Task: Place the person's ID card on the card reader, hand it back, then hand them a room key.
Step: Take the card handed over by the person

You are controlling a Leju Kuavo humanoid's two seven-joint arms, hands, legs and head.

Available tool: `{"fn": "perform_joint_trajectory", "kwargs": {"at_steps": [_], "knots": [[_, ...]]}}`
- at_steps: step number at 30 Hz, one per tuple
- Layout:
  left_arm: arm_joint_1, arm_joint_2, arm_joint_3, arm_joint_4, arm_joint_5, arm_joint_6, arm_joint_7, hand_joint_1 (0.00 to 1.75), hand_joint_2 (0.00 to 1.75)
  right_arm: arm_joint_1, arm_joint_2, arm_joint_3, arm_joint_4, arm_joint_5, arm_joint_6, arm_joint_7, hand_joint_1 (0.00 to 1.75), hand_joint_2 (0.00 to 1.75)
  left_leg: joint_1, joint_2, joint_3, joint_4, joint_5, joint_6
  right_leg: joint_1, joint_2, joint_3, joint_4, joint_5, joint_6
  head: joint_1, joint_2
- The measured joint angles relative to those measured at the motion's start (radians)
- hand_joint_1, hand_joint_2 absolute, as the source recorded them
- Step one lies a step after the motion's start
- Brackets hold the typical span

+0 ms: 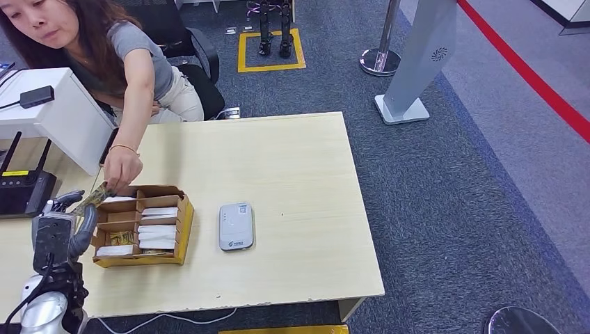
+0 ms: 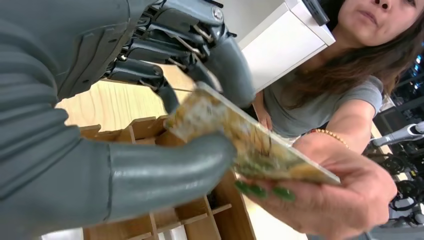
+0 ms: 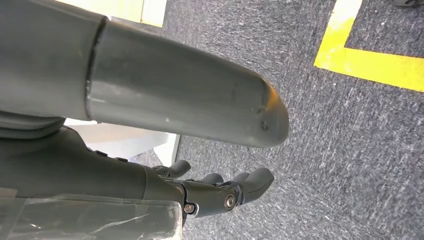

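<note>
"Why was the left hand (image 2: 165,130) raised beside the box (image 1: 182,233)?"

"It looked like a handover: thumb and fingers pinched one end of the room key (image 2: 240,137), and the person's hand (image 2: 325,192) gripped the other."

"And from above?"

"The key was a sliver there; only the wrist camera showed both grips. The card reader (image 1: 236,226) lay bare. The right hand (image 3: 220,192) hung over carpet, fingers loosely apart, holding nothing."

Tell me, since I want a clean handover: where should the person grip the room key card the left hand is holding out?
The free end of the room key card, away from the left hand, whose thumb and fingers pinch the near end. The card is thin and flat, so a pinch across its two faces from the person's side suits it; the person's hand already holds that end so.
</note>
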Motion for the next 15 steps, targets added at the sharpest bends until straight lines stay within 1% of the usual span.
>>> {"fn": "perform_joint_trajectory", "kwargs": {"at_steps": [15], "knots": [[0.000,0.000,0.000,0.010,-0.004,0.016,-0.003,1.75,1.75,0.000,0.000,0.006,0.000,0.001,-0.010,-0.005,0.00,0.00,0.000,0.000,0.000,0.000,0.000,0.000,0.000,0.000,0.000,0.000,0.000,0.000,0.000,0.000]]}}
